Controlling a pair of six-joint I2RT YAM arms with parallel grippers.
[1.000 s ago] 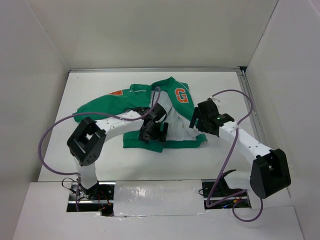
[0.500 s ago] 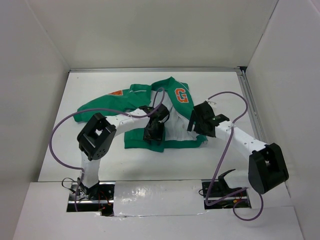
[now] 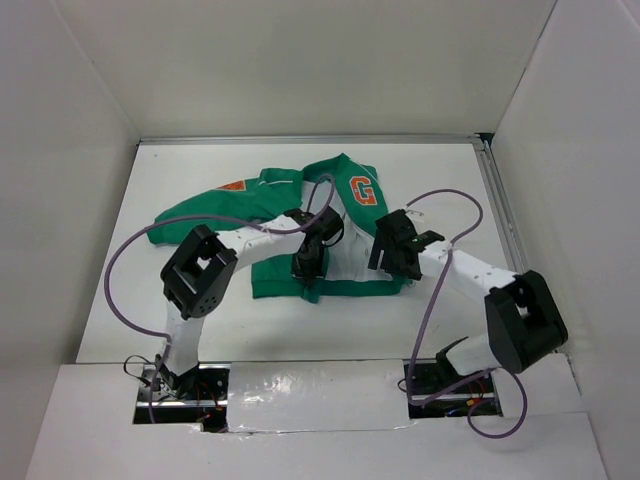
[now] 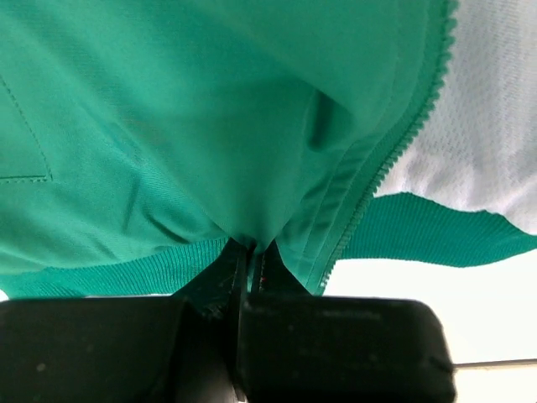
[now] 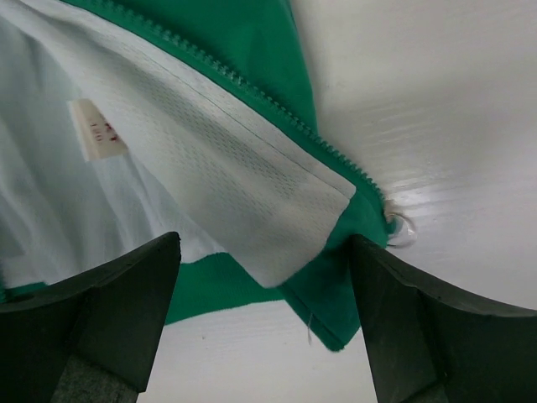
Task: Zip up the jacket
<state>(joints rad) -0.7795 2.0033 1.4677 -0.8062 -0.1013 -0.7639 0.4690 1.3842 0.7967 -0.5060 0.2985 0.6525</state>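
Note:
The green jacket (image 3: 270, 195) lies unzipped on the white table, its orange "G" patch (image 3: 363, 190) facing up and the white lining (image 3: 350, 255) exposed. My left gripper (image 3: 306, 266) is shut on a fold of the jacket's left front panel (image 4: 210, 126) just above the ribbed hem, beside the zipper teeth (image 4: 394, 143). My right gripper (image 3: 386, 256) hangs open over the jacket's right bottom corner (image 5: 352, 277). That corner's lining (image 5: 252, 193) is folded outward. The clear zipper pull (image 5: 401, 228) lies on the table by the right finger (image 5: 419, 319).
White walls enclose the table on three sides, and a metal rail (image 3: 500, 210) runs along the right edge. Purple cables (image 3: 130, 250) loop off both arms. A white label (image 5: 96, 130) is sewn into the lining.
My left gripper has closed from wide open onto the left front panel. The right arm has slid left and nearer, bringing its open gripper over the jacket's right bottom corner.

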